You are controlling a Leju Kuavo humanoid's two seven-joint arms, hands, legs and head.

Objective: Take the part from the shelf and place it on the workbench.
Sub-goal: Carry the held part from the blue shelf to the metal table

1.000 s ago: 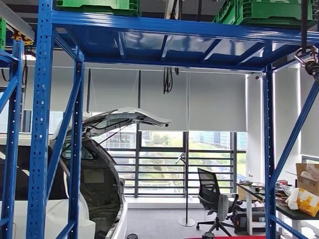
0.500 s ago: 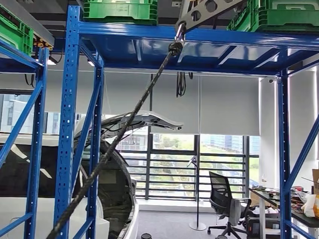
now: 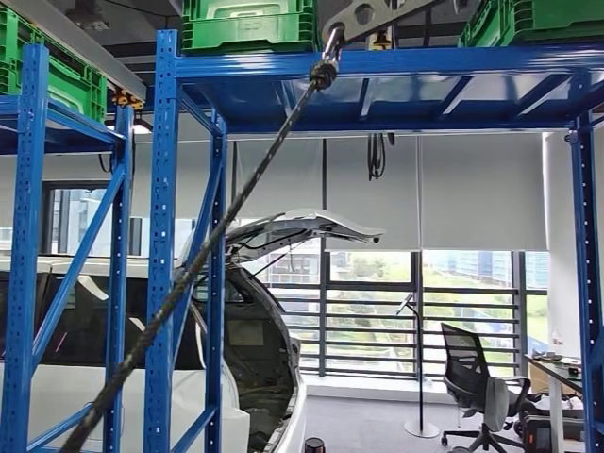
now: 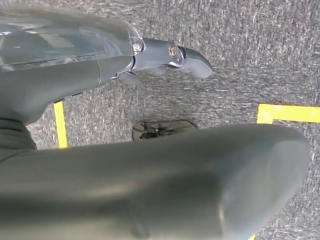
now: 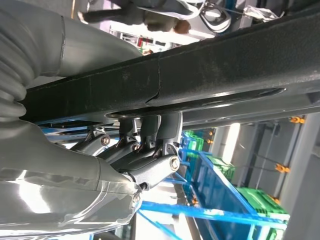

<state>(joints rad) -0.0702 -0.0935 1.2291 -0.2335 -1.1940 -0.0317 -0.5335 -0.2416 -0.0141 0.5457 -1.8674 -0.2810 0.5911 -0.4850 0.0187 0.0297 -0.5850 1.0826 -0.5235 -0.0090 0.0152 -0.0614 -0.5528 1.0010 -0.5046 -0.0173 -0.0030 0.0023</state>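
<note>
In the right wrist view my right hand grips a long black bar-shaped part, its fingers curled around the bar from below. The bar runs from near my wrist to the right edge of the picture and its right end is out of frame. In the left wrist view my left hand hangs over grey carpet with nothing in it; one finger is stretched out and the thick thumb lies apart from it.
Blue steel racks stand close ahead with green crates on top. A black rope slants down from a metal bracket overhead. Behind are a white car with a raised tailgate and an office chair. Yellow floor tape marks the carpet.
The whole head picture has slid to the right, so the camera has turned left. The slanting rope and another rack on the left have come into view.
</note>
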